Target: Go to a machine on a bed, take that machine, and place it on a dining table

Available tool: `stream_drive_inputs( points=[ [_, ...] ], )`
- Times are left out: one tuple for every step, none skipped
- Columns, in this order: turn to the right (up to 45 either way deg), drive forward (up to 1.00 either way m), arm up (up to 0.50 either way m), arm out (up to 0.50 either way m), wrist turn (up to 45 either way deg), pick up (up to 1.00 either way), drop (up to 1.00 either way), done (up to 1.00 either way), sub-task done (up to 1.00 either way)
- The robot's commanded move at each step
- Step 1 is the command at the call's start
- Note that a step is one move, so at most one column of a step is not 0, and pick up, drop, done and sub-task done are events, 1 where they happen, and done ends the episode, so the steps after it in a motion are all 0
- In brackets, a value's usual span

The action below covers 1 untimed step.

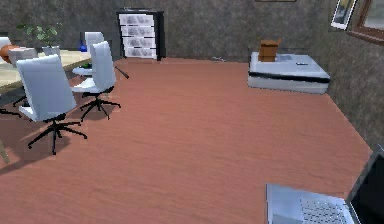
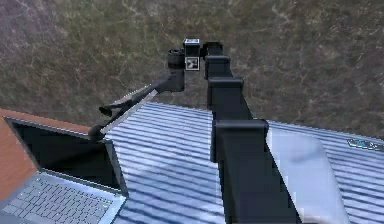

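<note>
An open laptop [image 2: 60, 175] with a dark screen and silver keyboard lies at the left end of a bed with a blue-and-white striped cover [image 2: 170, 150]. It shows again at the forward view's bottom right as the laptop [image 1: 308, 207]. My arm reaches out over the bed, and the gripper [image 2: 98, 120] points its thin fingers down-left toward the laptop's top edge. I cannot tell whether it holds anything. The dining table [image 1: 15, 72] of light wood stands at the forward view's far left.
White swivel chairs [image 1: 45, 88] [image 1: 100, 65] ring the table, which carries a plant [image 1: 45, 35]. A black-and-white shelf unit [image 1: 140, 35] stands against the back wall. A low white platform [image 1: 288, 72] with a brown box [image 1: 268, 48] lies at back right. Wooden floor [image 1: 200, 130] spreads between.
</note>
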Motion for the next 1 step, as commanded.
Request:
stream_drive_inputs(
  points=[
    [0.0,0.00,0.00,0.00,-30.0,0.00,0.00,0.00,0.00]
  ],
)
